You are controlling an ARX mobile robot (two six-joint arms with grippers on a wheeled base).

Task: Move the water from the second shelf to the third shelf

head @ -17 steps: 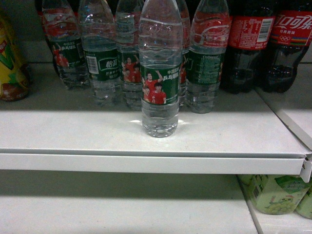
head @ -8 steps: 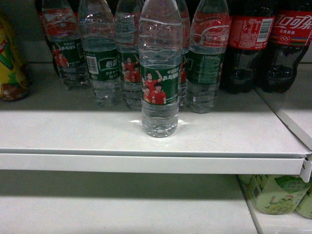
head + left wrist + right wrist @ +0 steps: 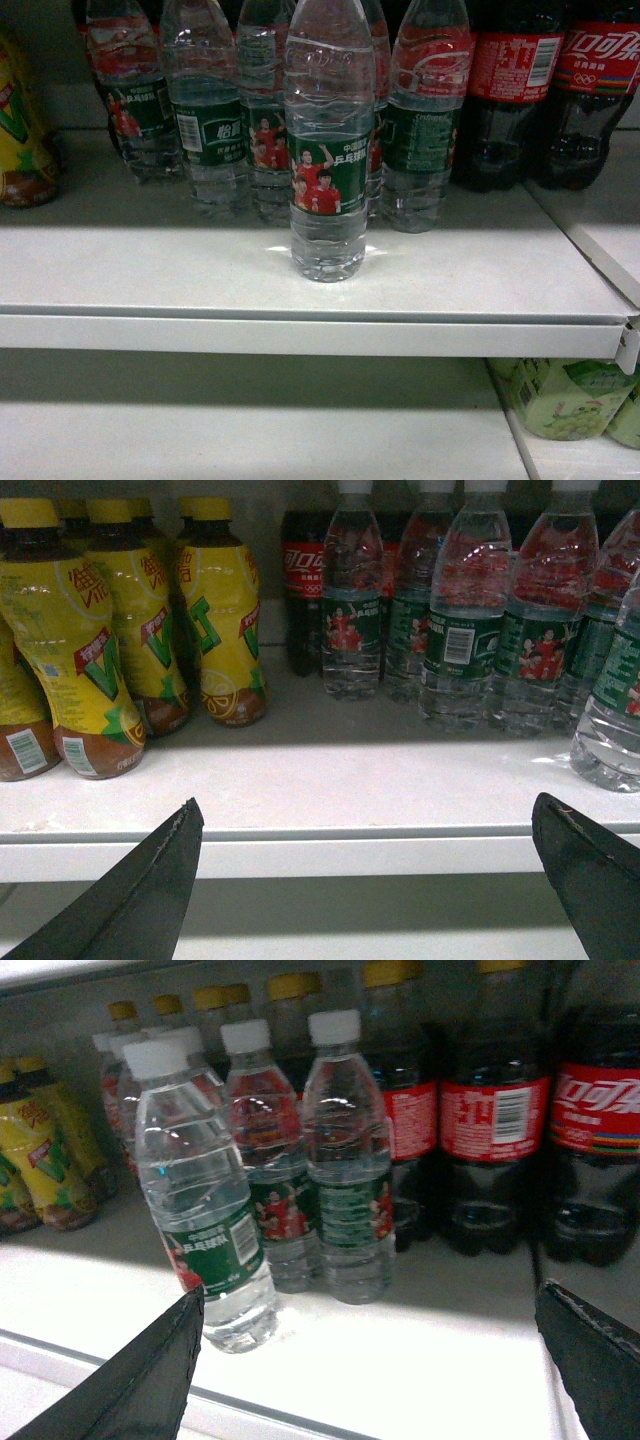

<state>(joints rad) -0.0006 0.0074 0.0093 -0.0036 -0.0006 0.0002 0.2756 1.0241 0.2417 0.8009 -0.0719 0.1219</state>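
Observation:
One water bottle (image 3: 328, 150), clear and ribbed with a green label showing red-shirted figures, stands upright ahead of the row on the white shelf (image 3: 300, 335). Several more water bottles (image 3: 215, 110) line up behind it. Neither gripper shows in the head view. In the left wrist view my left gripper (image 3: 367, 805) is open in front of the shelf edge, holding nothing, with the front bottle (image 3: 612, 710) at the far right. My right gripper (image 3: 370, 1290) is open and holds nothing; the front bottle (image 3: 200, 1210) stands just beyond its left finger.
Dark cola bottles (image 3: 520, 90) with red labels stand to the right of the water. Yellow drink bottles (image 3: 90, 630) fill the left of the shelf. A lower shelf (image 3: 250, 430) lies beneath, with pale green bottles (image 3: 570, 395) at its right.

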